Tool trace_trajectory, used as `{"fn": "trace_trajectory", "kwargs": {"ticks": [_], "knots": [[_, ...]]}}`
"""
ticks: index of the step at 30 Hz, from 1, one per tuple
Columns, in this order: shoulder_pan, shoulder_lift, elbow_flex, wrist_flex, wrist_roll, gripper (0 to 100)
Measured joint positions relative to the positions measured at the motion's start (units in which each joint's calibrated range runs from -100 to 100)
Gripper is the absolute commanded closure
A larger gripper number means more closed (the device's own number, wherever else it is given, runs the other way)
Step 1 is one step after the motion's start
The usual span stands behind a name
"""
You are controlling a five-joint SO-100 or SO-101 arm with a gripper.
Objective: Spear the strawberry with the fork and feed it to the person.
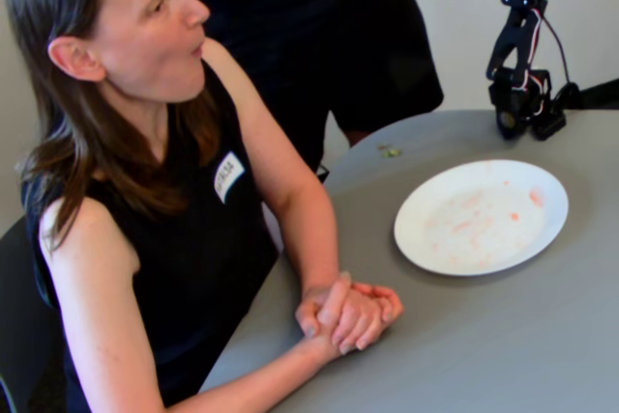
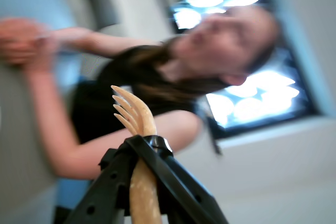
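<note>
Pincer (image 2: 140, 153) is clamped tight around the tan fork (image 2: 137, 116) in the wrist view, bare prongs sticking out past it, no strawberry to be seen on them. Straight beyond the prongs sits the blurred woman (image 2: 173, 77), tilted sideways. In the fixed view the black arm (image 1: 520, 45) rises at the table's (image 1: 503, 336) far edge; below it lies the white plate (image 1: 481, 217), pink-smeared, and further off the woman's clasped hands (image 1: 348, 311).
</note>
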Motion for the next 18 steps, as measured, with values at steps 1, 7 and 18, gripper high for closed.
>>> {"fn": "trace_trajectory", "kwargs": {"ticks": [1,7,18], "knots": [[-0.84,-0.93,4.35,0.69,0.0,99],[-7.38,-15.93,38.5,-10.12,2.97,99],[-8.89,-54.45,115.76,-61.43,7.4,99]]}}
